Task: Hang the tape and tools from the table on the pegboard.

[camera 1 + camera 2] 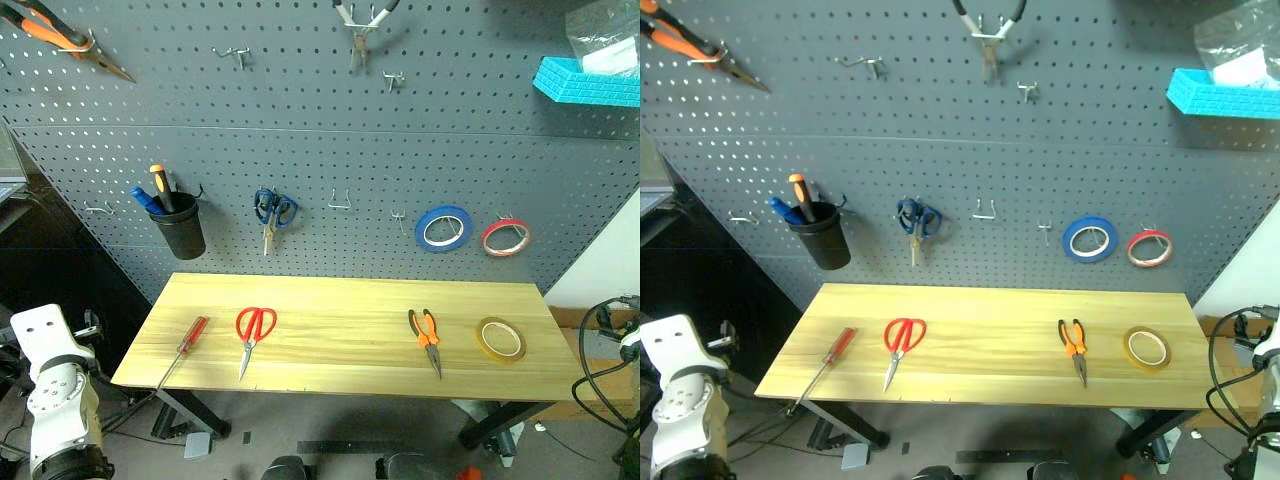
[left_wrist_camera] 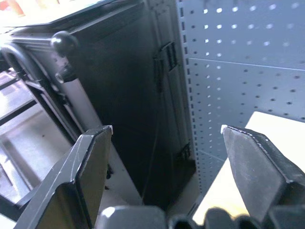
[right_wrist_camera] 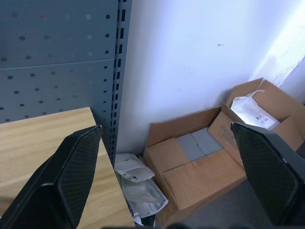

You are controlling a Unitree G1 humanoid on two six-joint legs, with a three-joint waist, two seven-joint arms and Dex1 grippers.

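Note:
On the light wooden table point(image 1: 340, 370) lie, from left to right, a slim red-handled screwdriver point(image 1: 186, 344), red-handled scissors point(image 1: 252, 331), small orange-and-black pliers point(image 1: 426, 337) and a thin yellow ring of tape point(image 1: 500, 339). Behind the table rises the dark grey pegboard point(image 1: 330, 160). My left gripper point(image 2: 167, 129) is open and empty, off the table's left end, facing a dark cabinet and the pegboard's edge. My right gripper point(image 3: 166, 126) is open and empty too, off the table's right end beside the table corner point(image 3: 47, 138).
On the pegboard hang a black cup point(image 1: 180, 225) with an orange-handled screwdriver, blue scissors point(image 1: 273, 211), a blue roll point(image 1: 443, 228), a red roll point(image 1: 505, 238), two pliers up high point(image 1: 62, 38) and a blue bin point(image 1: 585, 82). Bare hooks point(image 1: 340, 201) sit mid-board. Cardboard boxes point(image 3: 209, 162) lie right of the table.

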